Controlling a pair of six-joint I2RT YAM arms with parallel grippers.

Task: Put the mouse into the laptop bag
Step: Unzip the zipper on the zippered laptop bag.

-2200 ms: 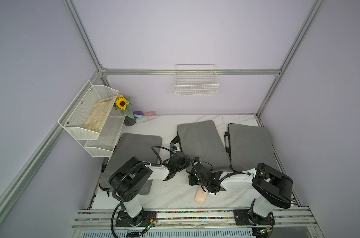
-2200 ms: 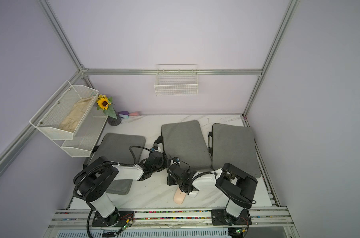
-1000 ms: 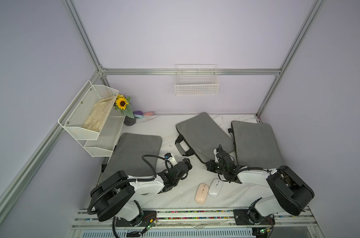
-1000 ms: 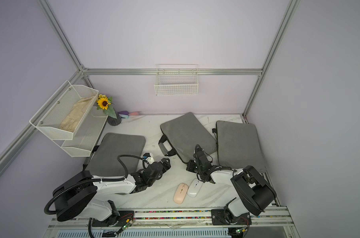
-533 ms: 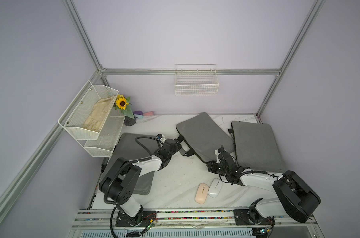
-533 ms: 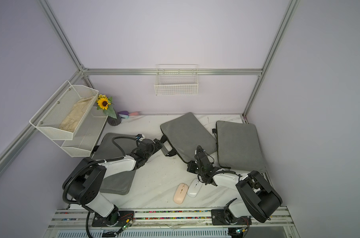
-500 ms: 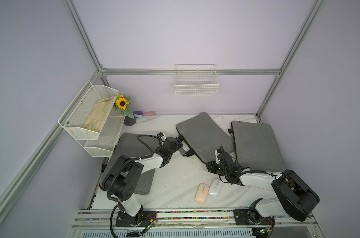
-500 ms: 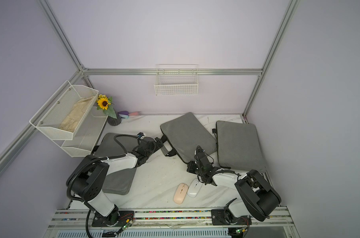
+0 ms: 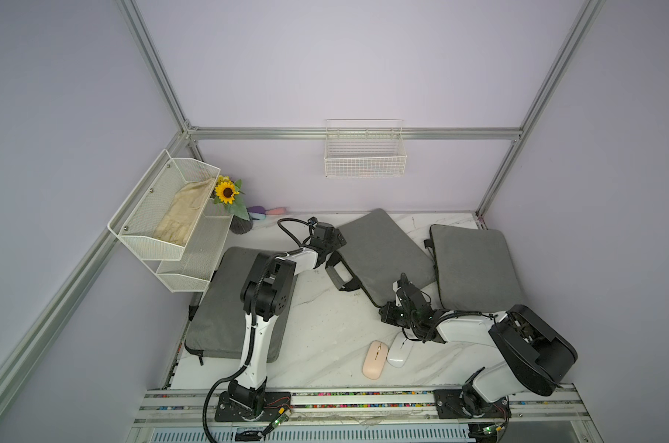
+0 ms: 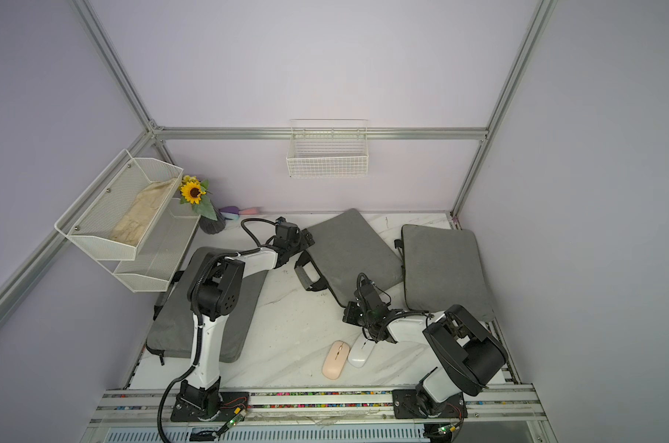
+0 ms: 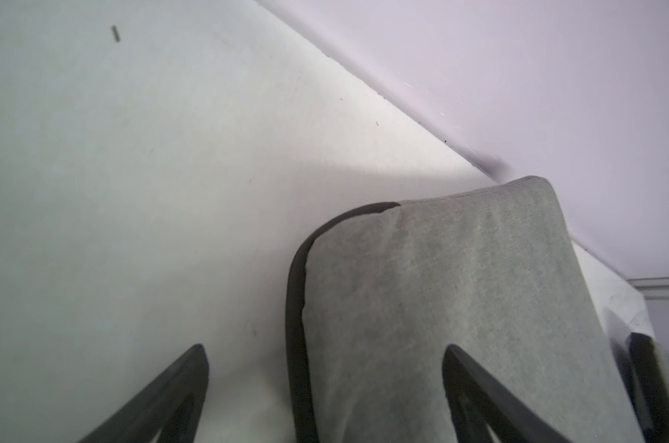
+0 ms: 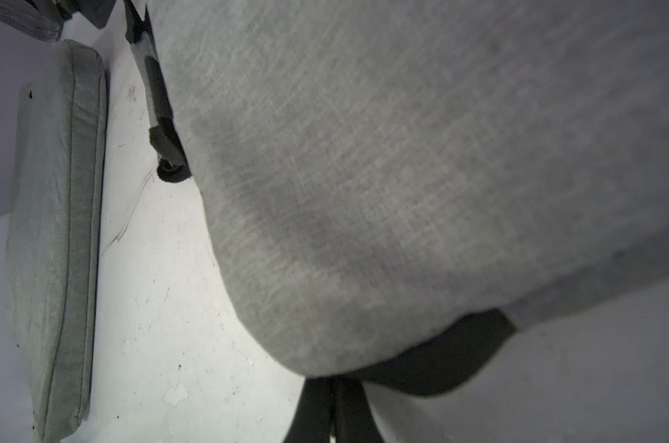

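Laptop bag (image 12: 401, 172) in closed right hand (image 12: 331, 387)

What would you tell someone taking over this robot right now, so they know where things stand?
The left gripper is open, jaws straddling the edge of the middle laptop bag at a far corner.
The right gripper is shut, apparently pinching that bag's near corner, down at the table.
The pink mouse and white mouse lie side by side near the table's front edge, neither held.
Done: bag gripped; no opening visible.
Left: open the bag, pick up a mouse, put it inside.
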